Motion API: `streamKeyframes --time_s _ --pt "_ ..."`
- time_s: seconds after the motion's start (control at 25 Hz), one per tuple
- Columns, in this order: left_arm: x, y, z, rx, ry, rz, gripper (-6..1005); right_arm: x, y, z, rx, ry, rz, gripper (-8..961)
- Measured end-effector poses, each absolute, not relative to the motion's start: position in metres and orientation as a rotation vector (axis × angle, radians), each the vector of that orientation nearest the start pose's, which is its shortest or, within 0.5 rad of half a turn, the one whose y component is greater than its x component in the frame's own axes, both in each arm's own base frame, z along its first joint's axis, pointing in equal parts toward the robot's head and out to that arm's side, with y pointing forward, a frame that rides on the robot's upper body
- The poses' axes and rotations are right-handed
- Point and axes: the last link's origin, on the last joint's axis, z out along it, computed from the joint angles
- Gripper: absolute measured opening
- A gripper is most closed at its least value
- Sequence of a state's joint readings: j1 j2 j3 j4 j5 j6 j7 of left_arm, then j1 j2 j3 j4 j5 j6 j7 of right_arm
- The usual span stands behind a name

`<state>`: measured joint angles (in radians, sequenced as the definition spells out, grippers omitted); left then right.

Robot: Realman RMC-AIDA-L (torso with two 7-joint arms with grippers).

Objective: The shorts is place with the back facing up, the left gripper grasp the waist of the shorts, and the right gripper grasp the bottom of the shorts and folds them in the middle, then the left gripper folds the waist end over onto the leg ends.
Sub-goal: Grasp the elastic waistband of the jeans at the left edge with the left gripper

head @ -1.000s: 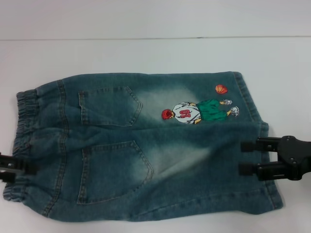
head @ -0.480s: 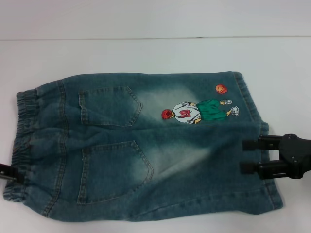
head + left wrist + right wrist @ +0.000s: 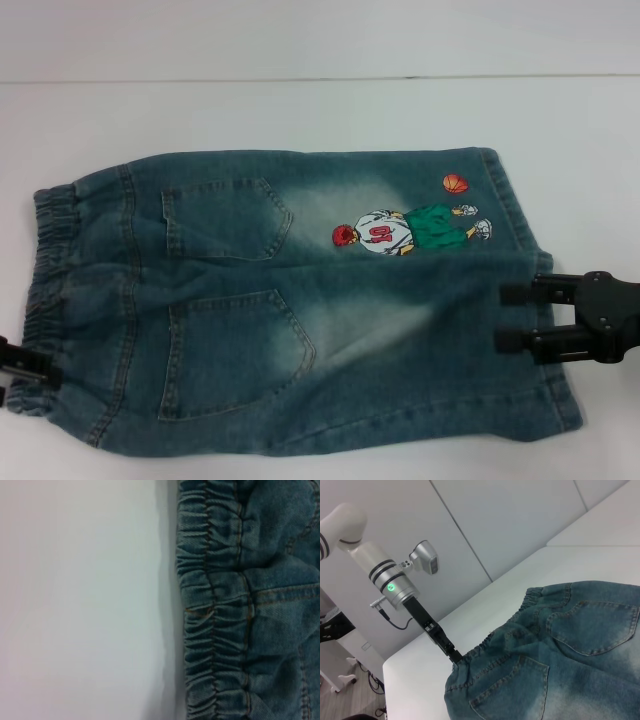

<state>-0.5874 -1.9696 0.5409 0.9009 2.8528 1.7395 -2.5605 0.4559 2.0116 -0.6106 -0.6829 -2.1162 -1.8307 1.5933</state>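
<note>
The faded denim shorts lie flat on the white table, back pockets up. The ruffled waist is at the left and the bottom of the shorts is at the right, near the embroidered player. My right gripper is open, its two black fingers spread over the nearer leg's hem. My left gripper is at the near end of the waistband. The right wrist view shows that left gripper touching the gathered band. In the left wrist view only the waistband and the table show.
The white table stretches behind and around the shorts. A pale wall stands beyond the table's far edge. A white stand with cables sits on the floor beside the table.
My left gripper has slid toward the near edge along the waistband and shows less. The right gripper has shifted very slightly away from the waist. The shorts have not moved.
</note>
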Motion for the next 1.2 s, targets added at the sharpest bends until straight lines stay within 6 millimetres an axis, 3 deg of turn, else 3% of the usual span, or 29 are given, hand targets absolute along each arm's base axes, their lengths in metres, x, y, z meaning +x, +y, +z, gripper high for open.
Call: streamKeyframes --time_s 0.72,1.16,1.2 --pt "-0.331 0.312 0.079 2.409 2.379 -0.293 850 0.289 0.284 0.032 -2.831 0.989 0.726 914" --pt "-0.33 0.311 0.081 2.44 2.343 -0.307 637 0.29 0.284 0.034 -2.822 0.993 0.727 914" --pt "-0.33 0.311 0.081 2.439 2.342 -0.307 555 0.29 0.285 0.034 -2.823 0.992 0.727 914"
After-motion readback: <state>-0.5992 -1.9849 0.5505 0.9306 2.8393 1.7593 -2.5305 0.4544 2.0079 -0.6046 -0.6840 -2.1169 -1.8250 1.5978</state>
